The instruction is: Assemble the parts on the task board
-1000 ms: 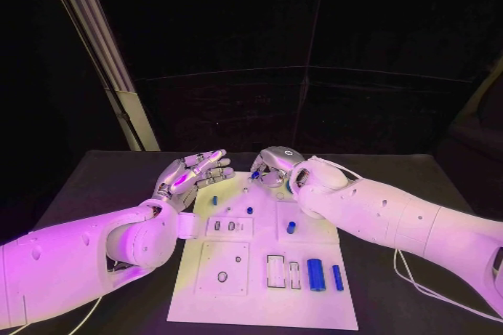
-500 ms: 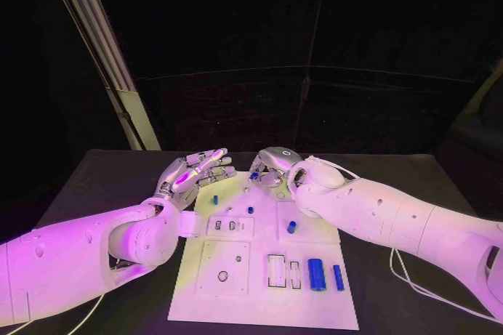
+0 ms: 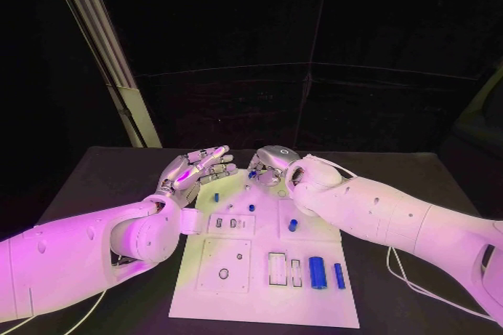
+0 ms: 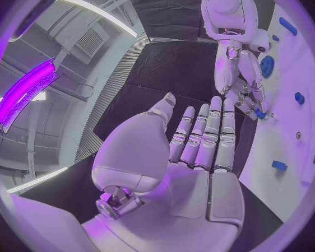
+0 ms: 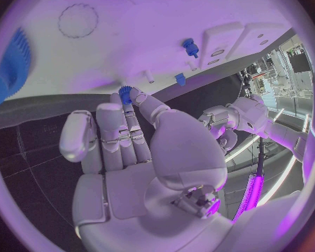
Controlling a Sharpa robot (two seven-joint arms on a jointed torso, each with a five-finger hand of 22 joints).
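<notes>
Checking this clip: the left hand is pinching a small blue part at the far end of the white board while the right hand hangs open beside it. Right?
Sides swapped. The right hand pinches the small blue part, per the right wrist view; the left hand hangs open beside it at the board's far end.

Lab — black-curtained robot table (image 3: 126,171)

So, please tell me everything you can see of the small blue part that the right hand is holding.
The small blue part is a tiny toothed piece, like a little gear, and looks like plastic. The right hand pinches it at its fingertips, just above the far edge of the white board, apart from the other pieces there. The left wrist view shows it as a blue speck between those fingertips. Whether it touches the board cannot be told.
</notes>
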